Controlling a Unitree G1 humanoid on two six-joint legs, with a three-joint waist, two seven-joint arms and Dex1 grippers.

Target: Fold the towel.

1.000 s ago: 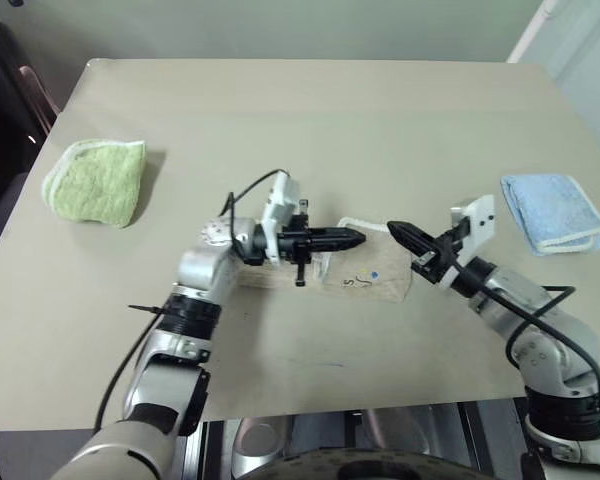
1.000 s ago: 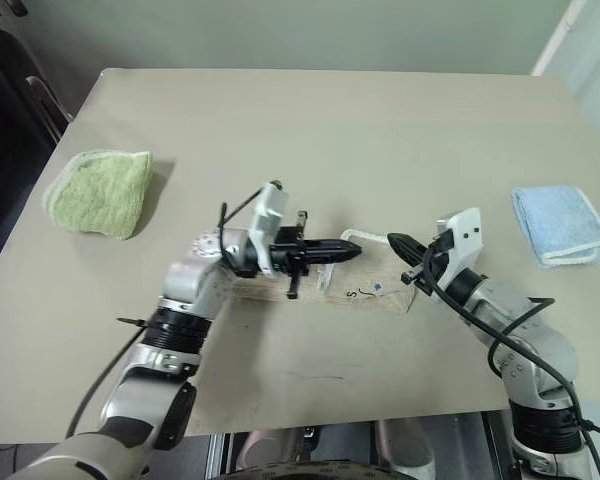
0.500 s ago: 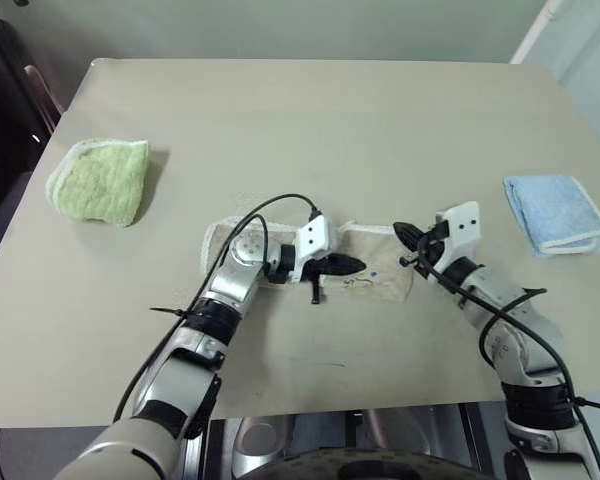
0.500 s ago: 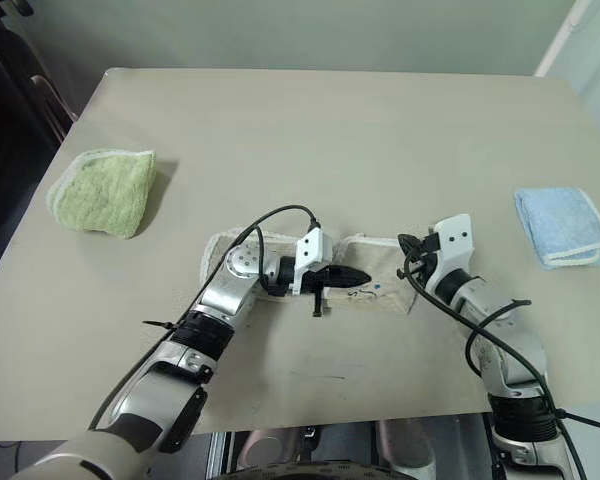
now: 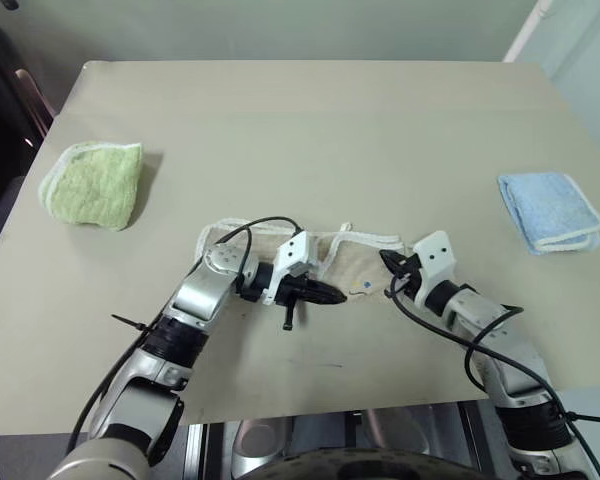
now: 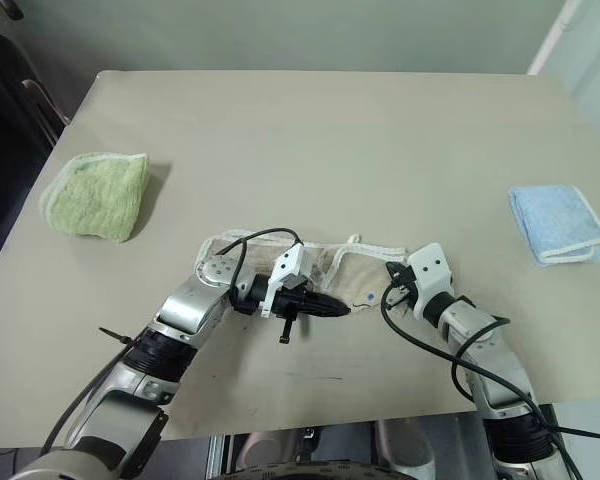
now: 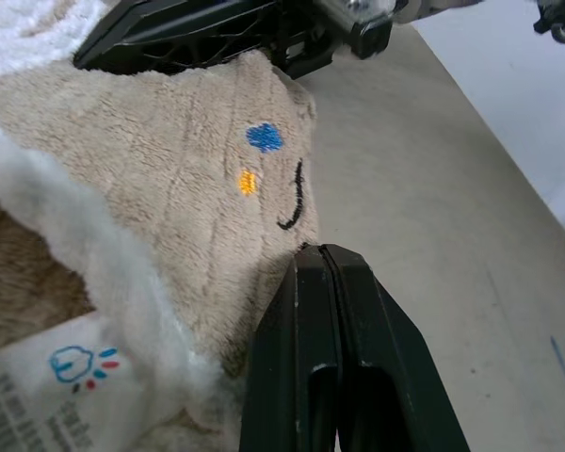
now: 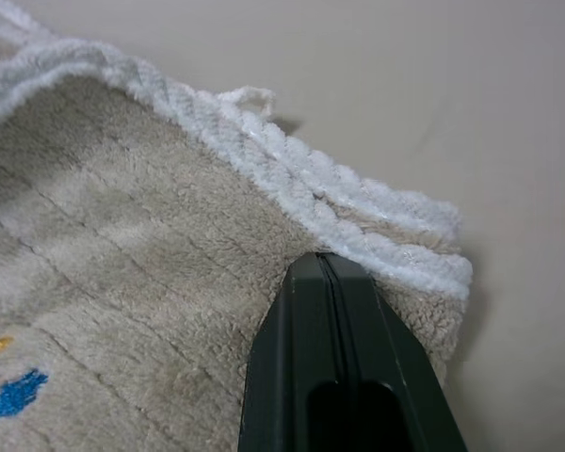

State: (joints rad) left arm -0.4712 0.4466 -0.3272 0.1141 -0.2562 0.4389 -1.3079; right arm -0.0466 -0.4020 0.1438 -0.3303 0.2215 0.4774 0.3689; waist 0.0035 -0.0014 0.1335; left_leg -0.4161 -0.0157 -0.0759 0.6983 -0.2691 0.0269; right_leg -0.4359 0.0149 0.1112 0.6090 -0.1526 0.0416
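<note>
The beige towel with white corded edging lies as a long folded strip on the table, near the front middle. My left gripper points right along the towel's near edge. It is shut, tips pinching that edge beside a small blue and orange embroidery. My right gripper is shut at the towel's right end, its tips nipped into the cloth just under the corded border. A small loop sticks out past that border. In the left wrist view the right gripper lies across the towel's far end.
A folded green towel sits at the table's left side and a folded light blue towel at its right. The table's front edge runs close below both arms. A white care label lies on the beige cloth.
Both grippers have sunk from above the table down to the towel, still shut. The towel still lies low and stretched out.
</note>
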